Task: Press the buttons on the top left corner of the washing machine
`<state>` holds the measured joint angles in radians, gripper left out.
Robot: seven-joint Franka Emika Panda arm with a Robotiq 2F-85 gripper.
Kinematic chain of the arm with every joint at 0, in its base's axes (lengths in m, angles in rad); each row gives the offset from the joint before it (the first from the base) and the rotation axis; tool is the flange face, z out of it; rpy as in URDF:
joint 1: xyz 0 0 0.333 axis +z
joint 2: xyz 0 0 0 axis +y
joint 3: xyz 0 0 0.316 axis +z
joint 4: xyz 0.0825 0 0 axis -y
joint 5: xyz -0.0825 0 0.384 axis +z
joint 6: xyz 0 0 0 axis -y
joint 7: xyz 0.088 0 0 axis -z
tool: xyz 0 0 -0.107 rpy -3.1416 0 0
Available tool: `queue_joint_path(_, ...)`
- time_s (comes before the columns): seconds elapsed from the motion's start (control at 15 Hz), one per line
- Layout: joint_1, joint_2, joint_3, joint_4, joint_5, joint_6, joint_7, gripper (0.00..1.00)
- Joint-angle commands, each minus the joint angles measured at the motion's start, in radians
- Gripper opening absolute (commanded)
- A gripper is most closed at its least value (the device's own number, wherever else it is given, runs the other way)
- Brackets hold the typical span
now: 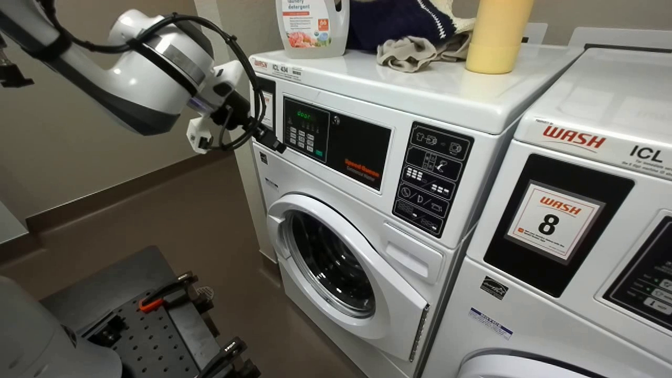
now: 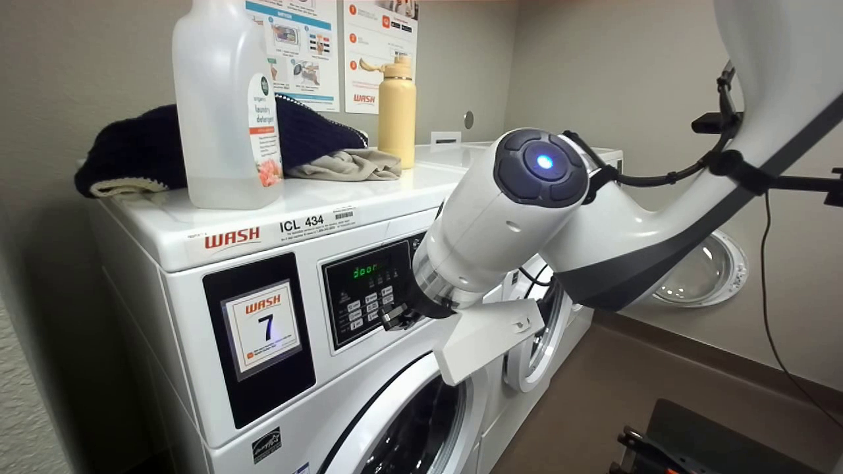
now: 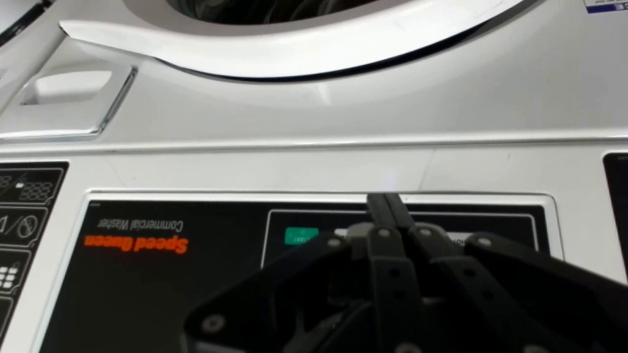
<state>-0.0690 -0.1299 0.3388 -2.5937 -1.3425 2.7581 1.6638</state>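
The white washing machine [image 1: 341, 191] has a round glass door and a dark control strip. It also shows in an exterior view [image 2: 329, 388] and the wrist view [image 3: 294, 117]. The small buttons [image 1: 302, 138] sit in a white-outlined dark panel under a green display reading "door" [image 2: 364, 270]. In the wrist view the green start button [image 3: 300, 236] shows upside down, and my fingers hide most other buttons. My gripper [image 1: 282, 148] is shut and empty, fingertips together. It is in front of the panel's lower part, also in the wrist view [image 3: 387, 198]. I cannot tell whether it touches.
A detergent bottle [image 1: 314, 26], dark and grey cloths [image 1: 407, 52] and a yellow bottle [image 1: 496, 37] stand on the washer's top. A second washer labelled 8 [image 1: 548, 224] adjoins it. The round door [image 3: 294, 54] bulges below the panel.
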Motion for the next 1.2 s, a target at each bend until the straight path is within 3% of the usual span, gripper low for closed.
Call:
queue_joint_path(0.0,-0.004,0.021,0.004,0.033,-0.039,-0.028,-0.038,0.00)
queue_joint_path(0.6,-0.001,0.067,0.005,0.089,-0.062,-0.029,-0.082,0.00)
queue_joint_path(1.13,-0.013,0.142,-0.008,0.149,-0.181,-0.037,-0.089,0.00)
